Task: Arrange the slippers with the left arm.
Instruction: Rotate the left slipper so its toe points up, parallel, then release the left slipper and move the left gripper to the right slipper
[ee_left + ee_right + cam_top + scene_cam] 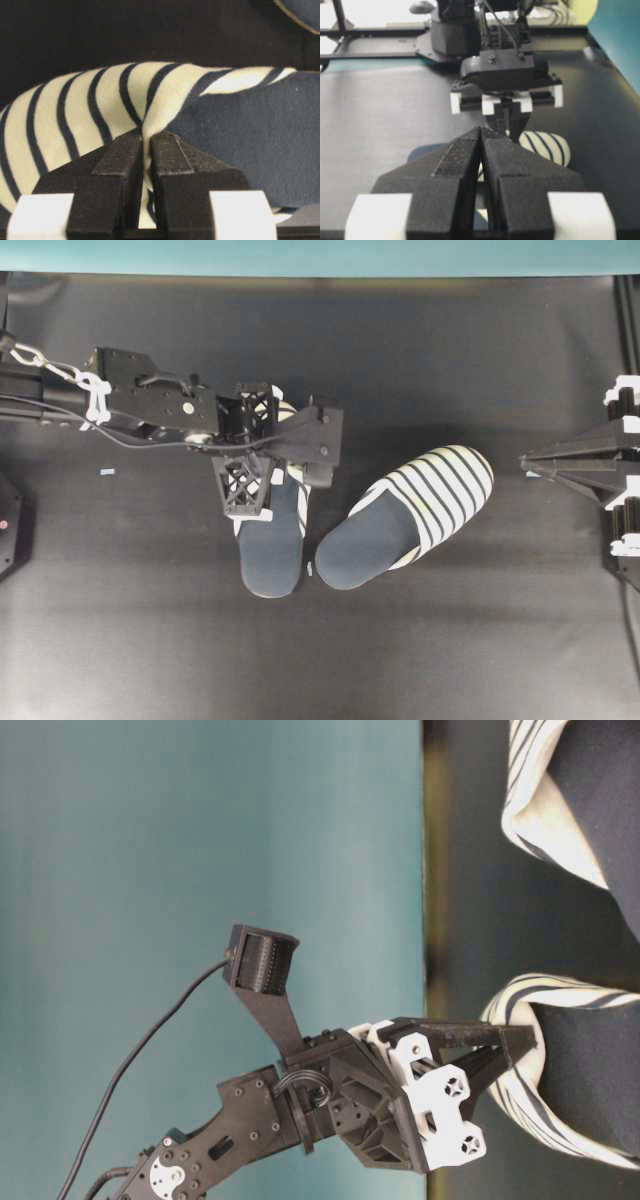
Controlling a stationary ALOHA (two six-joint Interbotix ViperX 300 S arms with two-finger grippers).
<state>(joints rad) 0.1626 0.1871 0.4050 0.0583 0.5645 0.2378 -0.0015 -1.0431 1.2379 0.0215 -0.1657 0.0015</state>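
Two slippers with white-and-navy striped uppers and dark navy insoles lie on the black table. The left slipper (272, 552) points away from the near edge, and the right slipper (420, 512) lies slanted with its toe to the upper right. The left arm (150, 400) reaches in from the left over the left slipper's toe. My left gripper (150, 137) is shut on the rim of that slipper's striped upper (95, 102), and the fabric bunches up between the pads (520, 1042). My right gripper (527, 461) rests at the right, shut and holding nothing, with its tip aimed at the slippers (481, 131).
A teal wall (320, 255) runs along the table's far edge. A small blue scrap (107, 472) lies left of the slippers and a tiny white bit (310, 568) lies between their heels. A dark fixture (8, 520) sits at the left edge.
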